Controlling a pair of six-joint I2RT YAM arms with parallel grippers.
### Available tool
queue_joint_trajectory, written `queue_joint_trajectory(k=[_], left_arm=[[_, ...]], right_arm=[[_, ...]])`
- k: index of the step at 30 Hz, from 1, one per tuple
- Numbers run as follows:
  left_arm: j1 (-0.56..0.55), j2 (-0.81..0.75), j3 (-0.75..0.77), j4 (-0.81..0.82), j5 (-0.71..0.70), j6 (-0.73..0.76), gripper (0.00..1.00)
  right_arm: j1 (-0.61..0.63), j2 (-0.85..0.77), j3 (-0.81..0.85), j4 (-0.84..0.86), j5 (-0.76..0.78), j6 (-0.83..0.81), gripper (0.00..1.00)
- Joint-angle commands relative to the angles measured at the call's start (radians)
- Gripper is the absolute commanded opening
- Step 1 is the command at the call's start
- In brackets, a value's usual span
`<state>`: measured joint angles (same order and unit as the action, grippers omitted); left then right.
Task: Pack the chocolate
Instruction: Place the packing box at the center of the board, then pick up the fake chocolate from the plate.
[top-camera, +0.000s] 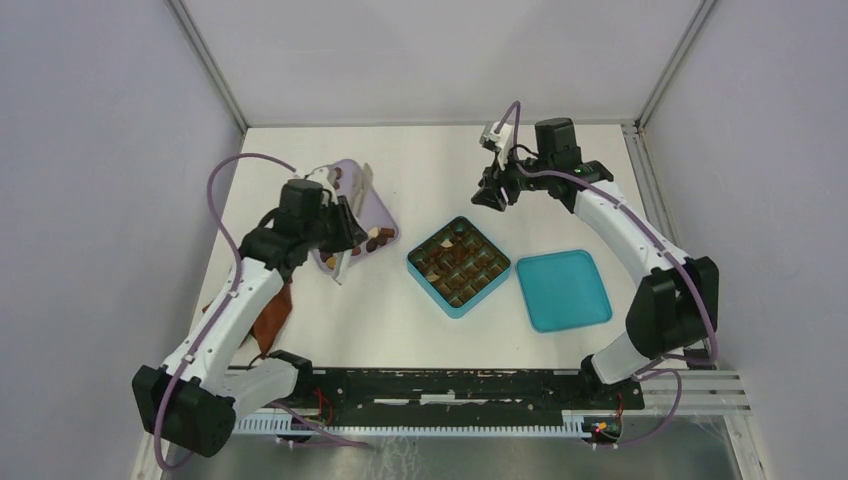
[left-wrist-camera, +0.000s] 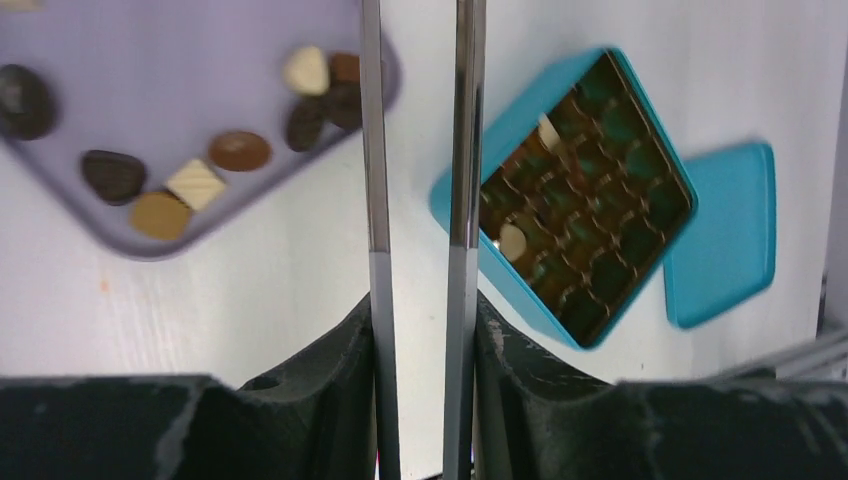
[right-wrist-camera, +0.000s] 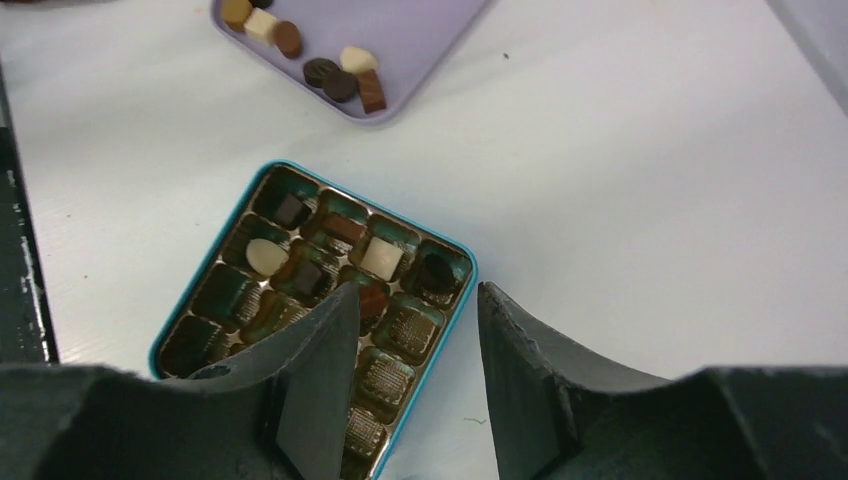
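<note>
Your left fingers (left-wrist-camera: 340, 350) pinched the metal tweezers (left-wrist-camera: 372, 150), blades apart; the chocolate (left-wrist-camera: 240, 150) lay just left of the blades on the lilac tray (left-wrist-camera: 150, 70). Your right fingers (right-wrist-camera: 320, 360) hung spread near the teal box (right-wrist-camera: 372, 208), farther off

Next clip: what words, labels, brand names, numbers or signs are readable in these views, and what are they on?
None can be read in any view.
The teal box, its lid, the lilac tray and the metal tweezers show no print.
The chocolates may carry moulded patterns, but they are too small and blurred to tell whether any are letters.
</note>
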<state>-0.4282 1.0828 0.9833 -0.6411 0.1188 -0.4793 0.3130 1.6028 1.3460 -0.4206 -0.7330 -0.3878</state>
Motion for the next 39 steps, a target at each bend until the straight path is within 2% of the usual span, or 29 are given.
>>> queue_joint_trajectory(k=[1,5,13,23,39], left_arm=[[0.170,-0.042,-0.012,0.032,0.046,0.036,0.38],[0.232,-0.033,-0.057,0.059,0.065,0.000,0.38],[0.338,0.077,-0.048,0.061,0.093,-0.080,0.37],[0.345,0.187,0.035,-0.044,0.011,-0.196,0.37],[0.344,0.301,0.073,-0.065,-0.004,-0.329,0.37]], right_arm=[[0.001,-0.129,-0.025,-0.005,-0.120,-0.037,0.53],[0.000,-0.207,-0.173,0.132,-0.160,0.008,0.55],[0.000,-0.221,-0.231,0.135,-0.240,0.004,0.55],[0.000,-0.228,-0.258,0.154,-0.299,0.032,0.55],[-0.001,-0.205,-0.269,0.166,-0.326,0.053,0.55]])
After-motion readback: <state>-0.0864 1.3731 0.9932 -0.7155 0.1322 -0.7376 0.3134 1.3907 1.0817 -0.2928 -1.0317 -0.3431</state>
